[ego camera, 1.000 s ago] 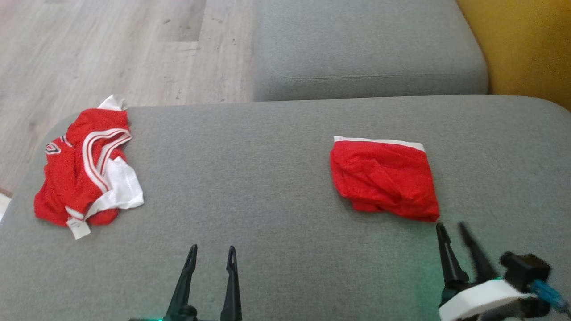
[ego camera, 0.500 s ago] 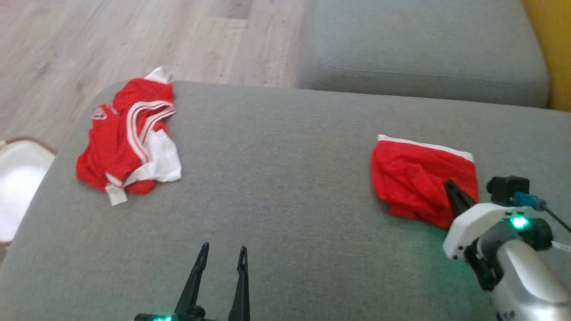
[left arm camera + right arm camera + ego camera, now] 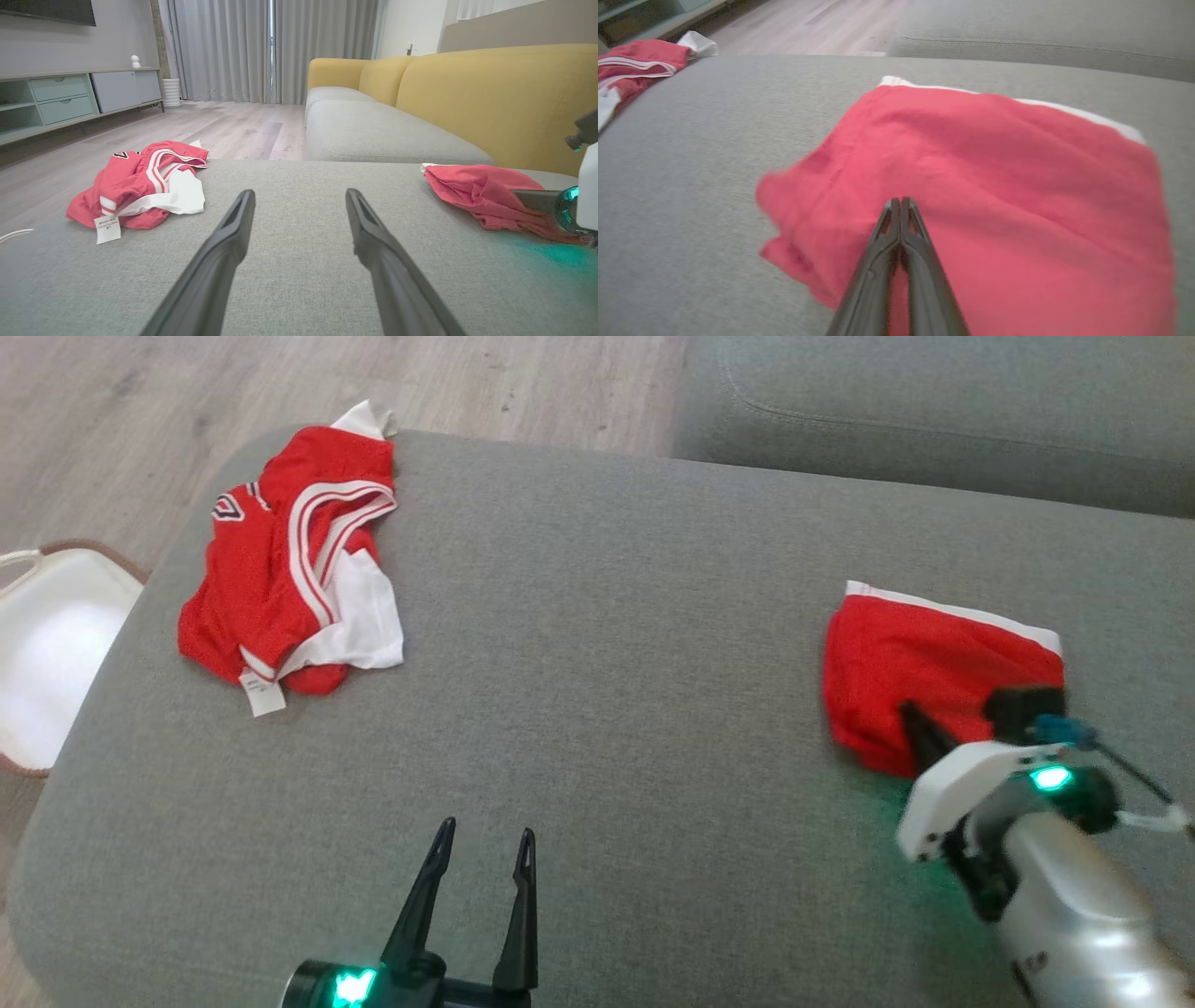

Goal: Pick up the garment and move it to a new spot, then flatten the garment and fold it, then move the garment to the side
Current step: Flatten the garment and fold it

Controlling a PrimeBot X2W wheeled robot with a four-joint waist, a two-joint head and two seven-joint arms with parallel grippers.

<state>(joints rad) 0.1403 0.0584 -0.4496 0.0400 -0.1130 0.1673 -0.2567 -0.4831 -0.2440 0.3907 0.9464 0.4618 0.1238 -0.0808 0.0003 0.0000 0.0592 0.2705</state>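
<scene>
A folded red garment [image 3: 934,653] with a white top edge lies flat on the right of the grey cushion [image 3: 607,663]. My right gripper [image 3: 910,714] is shut, and its joined fingertips [image 3: 901,201] sit over the garment's near part [image 3: 994,177]. No cloth shows between them. From the left wrist view, the same garment [image 3: 472,186] shows with the right gripper [image 3: 532,198] at its near edge. My left gripper [image 3: 485,831] stands open and empty at the front middle [image 3: 299,193].
A crumpled red and white garment [image 3: 280,560] lies at the cushion's far left corner [image 3: 140,182]. On the floor to the left stands a white basket [image 3: 47,653]. Another grey cushion [image 3: 934,420] lies beyond, with a yellow sofa back [image 3: 490,93] at the right.
My right gripper has gone from open to shut and has moved forward from short of the folded garment onto its near edge. The head camera has shifted. The left gripper has stayed open.
</scene>
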